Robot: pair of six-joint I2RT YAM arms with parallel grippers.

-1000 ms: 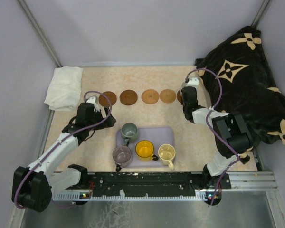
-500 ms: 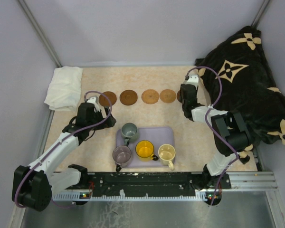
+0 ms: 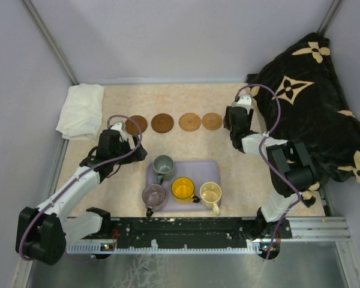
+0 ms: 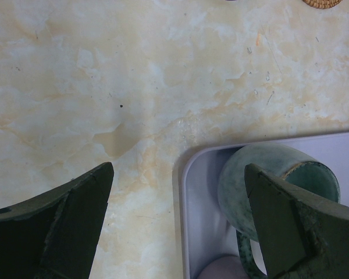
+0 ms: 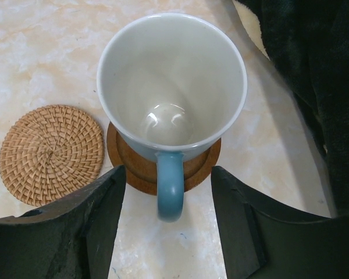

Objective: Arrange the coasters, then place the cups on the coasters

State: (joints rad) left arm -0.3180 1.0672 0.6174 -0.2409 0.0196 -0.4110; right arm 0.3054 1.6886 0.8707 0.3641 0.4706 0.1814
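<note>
A white cup [image 5: 171, 87] with a light blue outside stands upright on a brown coaster [image 5: 134, 168]. My right gripper [image 5: 167, 171] is open, its fingers on either side of the blue handle and clear of it. A woven coaster [image 5: 51, 152] lies to the left. Several coasters [image 3: 162, 123] form a row on the table. The grey-green cup [image 3: 163, 165], mauve cup [image 3: 154, 195], orange-yellow cup [image 3: 183, 189] and cream cup [image 3: 210, 193] stand on the lavender tray [image 3: 213, 163]. My left gripper [image 4: 179, 168] is open and empty over the tray's corner, beside the grey-green cup [image 4: 250, 186].
A folded white cloth [image 3: 81, 110] lies at the back left. A black patterned blanket [image 3: 312, 90] is heaped along the right side, close to the right arm. Pale walls enclose the table on three sides.
</note>
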